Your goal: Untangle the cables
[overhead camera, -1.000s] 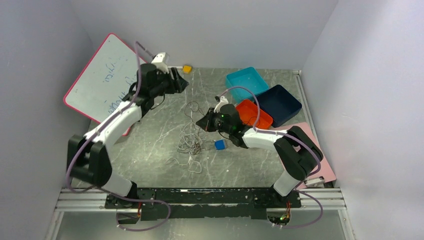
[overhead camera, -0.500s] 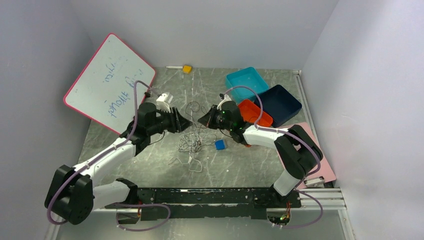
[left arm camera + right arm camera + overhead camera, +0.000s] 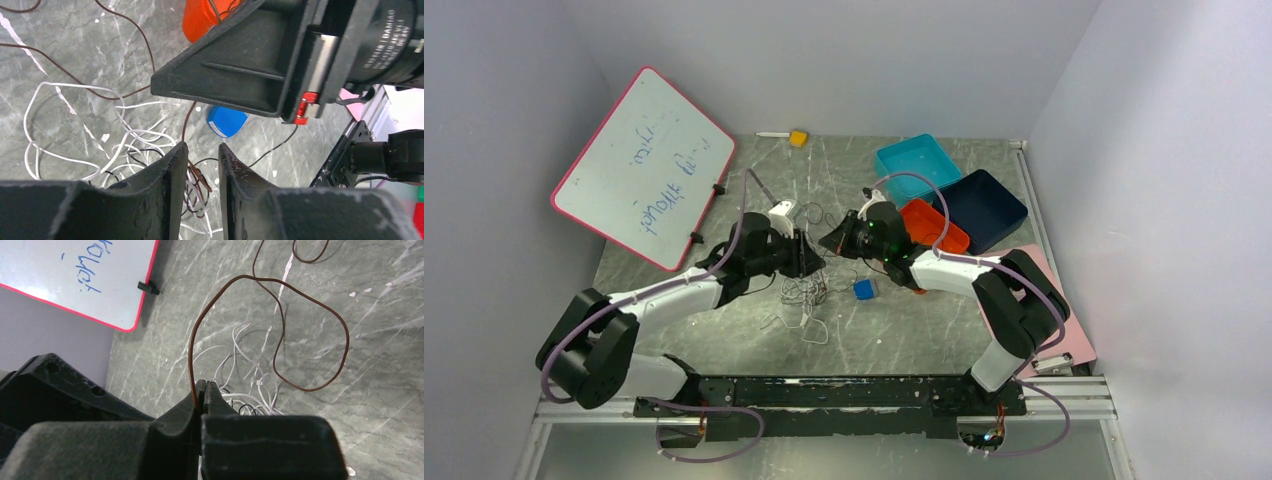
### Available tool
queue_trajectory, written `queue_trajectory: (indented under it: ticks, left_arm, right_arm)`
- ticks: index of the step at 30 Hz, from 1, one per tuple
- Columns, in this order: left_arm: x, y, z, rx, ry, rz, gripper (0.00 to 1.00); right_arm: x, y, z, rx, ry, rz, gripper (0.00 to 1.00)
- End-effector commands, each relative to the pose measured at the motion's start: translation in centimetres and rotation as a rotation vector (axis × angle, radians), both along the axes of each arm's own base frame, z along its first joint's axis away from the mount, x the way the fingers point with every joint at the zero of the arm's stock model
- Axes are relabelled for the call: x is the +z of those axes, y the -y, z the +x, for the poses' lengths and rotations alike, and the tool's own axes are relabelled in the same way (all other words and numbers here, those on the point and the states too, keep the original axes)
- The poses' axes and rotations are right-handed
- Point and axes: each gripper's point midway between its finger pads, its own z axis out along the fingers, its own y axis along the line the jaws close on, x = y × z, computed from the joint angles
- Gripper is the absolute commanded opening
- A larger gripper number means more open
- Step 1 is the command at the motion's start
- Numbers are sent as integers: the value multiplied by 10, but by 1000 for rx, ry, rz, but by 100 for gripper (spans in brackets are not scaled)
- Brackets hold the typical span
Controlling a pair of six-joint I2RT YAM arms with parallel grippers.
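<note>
Comparing views, we find the left end effector [image 3: 810, 258], narrowly parted, now swung in over the cables [image 3: 804, 290] on the surface [image 3: 904, 335]. The right end effector [image 3: 202, 387] pinches a brown strand [image 3: 310, 325], so we judge separation can begin.

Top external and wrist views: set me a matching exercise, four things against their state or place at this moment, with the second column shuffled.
Things
1. right pincer
2. left pincer
3. blue block
4. whiteboard

State or place
A. open, poised over the tangle of cables
B. red-framed, at the left edge of the table
C. shut on the brown cable
D. lying on the table, just right of the tangle

Pairs: 1-C, 2-A, 3-D, 4-B
</note>
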Motion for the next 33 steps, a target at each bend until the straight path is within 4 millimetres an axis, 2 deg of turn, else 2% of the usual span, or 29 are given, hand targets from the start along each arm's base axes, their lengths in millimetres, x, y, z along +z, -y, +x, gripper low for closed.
queue_trajectory:
  ticks: [1, 13, 19, 24, 33]
  left_arm:
    - [12, 13, 18, 8, 84, -4, 34]
    - [-22, 18, 32, 36, 54, 83, 33]
    - [-39, 18, 27, 36, 20, 105, 27]
    - [-58, 18, 11, 22, -19, 126, 23]
    - [-89, 6, -19, 26, -80, 167, 23]
  right_arm:
    - [17, -3, 4, 7, 20, 26, 0]
    - [26, -5, -2, 26, 20, 60, 0]
    - [38, -5, -2, 24, 38, 78, 0]
    - [58, 0, 3, -12, 80, 87, 0]
    - [128, 24, 21, -86, 210, 135, 0]
